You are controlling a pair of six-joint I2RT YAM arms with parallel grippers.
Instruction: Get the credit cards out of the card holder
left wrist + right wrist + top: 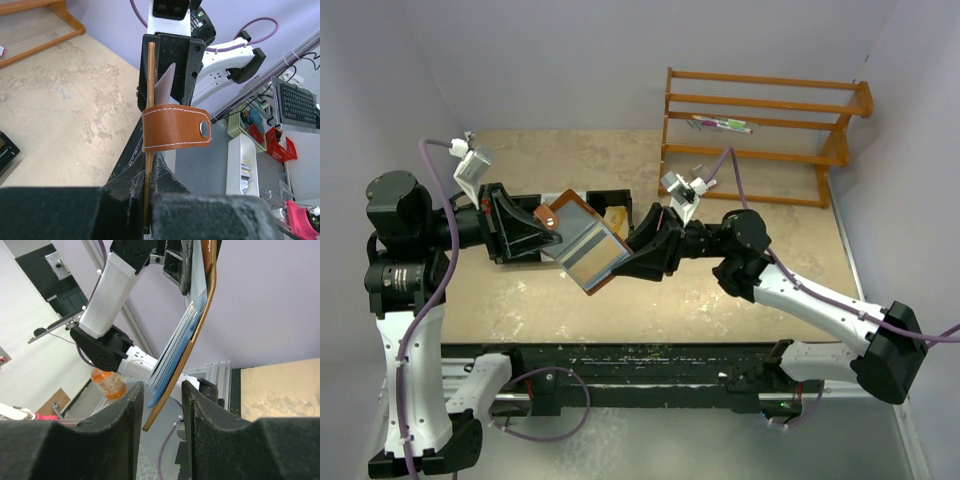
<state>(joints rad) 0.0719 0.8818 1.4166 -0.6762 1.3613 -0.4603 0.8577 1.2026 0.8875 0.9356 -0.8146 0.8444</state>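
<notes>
Holding stage only: no card was out yet. Holder (pixel 582 240) hung in the air above the bench (pixel 740 290), between the two arms. Left jaws were clenched on one edge of it, and it showed edge-on and upright in the left wrist view. Cards (pixel 175 352) sat inside, a thin stack, light blue and whitish, fanned a little off the lining. Right jaws stood either side of the stack's free end and the holder's lip; couldn't tell if they were pinching or just short of contact. Left to do, as judged: grip the cards, slide them free, set them down. Holder was brown stitched leather, a stiff flat panel with a tan raw edge. Its strap tab (pixel 175 127) looped round and carried a metal snap (pixel 204 129). Cards looked smooth, rigid, thin plastic with square edges. Bench was mottled beige, stone-look.
</notes>
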